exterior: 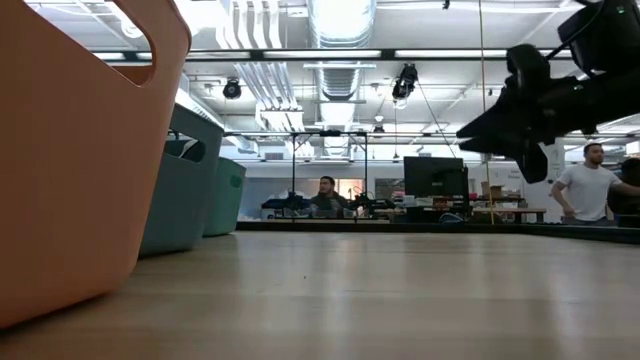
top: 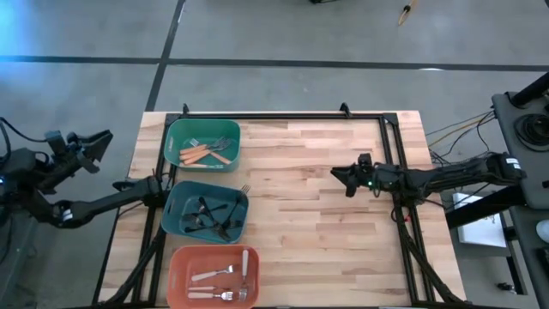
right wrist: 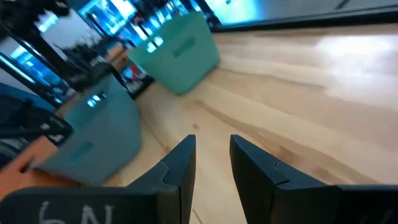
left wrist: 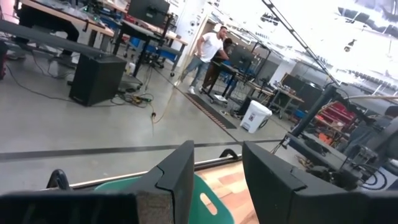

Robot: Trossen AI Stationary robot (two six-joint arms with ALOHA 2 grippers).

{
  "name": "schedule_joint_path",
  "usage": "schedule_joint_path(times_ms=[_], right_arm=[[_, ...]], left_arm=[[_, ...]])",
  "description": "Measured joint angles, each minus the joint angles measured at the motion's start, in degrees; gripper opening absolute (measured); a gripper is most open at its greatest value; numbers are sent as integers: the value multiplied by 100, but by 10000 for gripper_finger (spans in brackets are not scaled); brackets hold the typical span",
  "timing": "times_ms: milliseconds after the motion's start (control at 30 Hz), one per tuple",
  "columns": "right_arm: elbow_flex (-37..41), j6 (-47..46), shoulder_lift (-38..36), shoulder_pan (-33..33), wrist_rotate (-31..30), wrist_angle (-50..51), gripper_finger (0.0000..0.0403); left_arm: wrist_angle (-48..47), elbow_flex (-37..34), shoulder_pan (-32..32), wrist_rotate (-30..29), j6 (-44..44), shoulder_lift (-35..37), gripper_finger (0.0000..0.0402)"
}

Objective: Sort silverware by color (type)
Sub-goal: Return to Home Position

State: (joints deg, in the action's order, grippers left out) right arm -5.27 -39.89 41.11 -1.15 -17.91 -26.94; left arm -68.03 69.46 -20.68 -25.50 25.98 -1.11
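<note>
In the high view, three bins stand in a column along the table's left side. The green bin (top: 174,137) holds orange-handled forks (top: 202,153). The teal bin (top: 174,215) holds black forks (top: 210,216), and metal tines (top: 244,188) show at its far right corner. The salmon bin (top: 180,275) holds white-handled forks (top: 225,276). My right gripper (top: 336,174) (right wrist: 212,138) hovers open and empty over bare wood right of centre, above the table in the low view (exterior: 470,130). My left gripper (top: 101,139) (left wrist: 217,146) waits open beyond the table's left edge.
Bare wood (top: 309,215) stretches between the bins and the right arm. A black frame (top: 283,114) runs along the table's far edge and both sides. Near the low camera the salmon bin (exterior: 70,150) fills the left. People (exterior: 590,190) are in the room beyond the table.
</note>
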Motion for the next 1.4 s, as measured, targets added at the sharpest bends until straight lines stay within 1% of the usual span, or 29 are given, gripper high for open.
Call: schedule_joint_path(times_ms=[267, 400, 467, 533, 700, 833, 933, 1033, 1300, 1333, 1400], right_arm=[[417, 1, -1169, 0, -7, 20, 91], [460, 1, -1469, 0, -7, 95, 91], [460, 1, -1524, 0, -7, 92, 91], [460, 1, -1525, 0, -7, 92, 91], [460, 1, -1518, 0, -7, 103, 91], [460, 1, -1520, 0, -7, 104, 91], [462, 1, -1537, 0, -7, 104, 91], [462, 1, -1633, 0, -7, 114, 91], [464, 1, -2183, 0, -7, 118, 91], [464, 1, -2232, 0, -7, 116, 91], [464, 1, -2305, 0, -8, 135, 91]], left_arm=[[17, 27, 70, -85, 2, 82, 119], [57, -4, 104, -98, 2, 82, 119], [265, -221, 88, -117, 2, 84, 119], [660, -629, 65, -108, 2, 84, 119], [2023, -1904, 87, -94, 2, 86, 119], [2681, -2785, 87, -100, 2, 89, 119], [2892, -3429, 84, -93, 2, 91, 119], [2905, -4059, 84, -95, 2, 93, 119], [2905, -5763, 82, -94, 2, 95, 119], [2790, -5886, 81, -23, -19, 98, 119], [2673, -5848, 50, 506, 40, 103, 119]])
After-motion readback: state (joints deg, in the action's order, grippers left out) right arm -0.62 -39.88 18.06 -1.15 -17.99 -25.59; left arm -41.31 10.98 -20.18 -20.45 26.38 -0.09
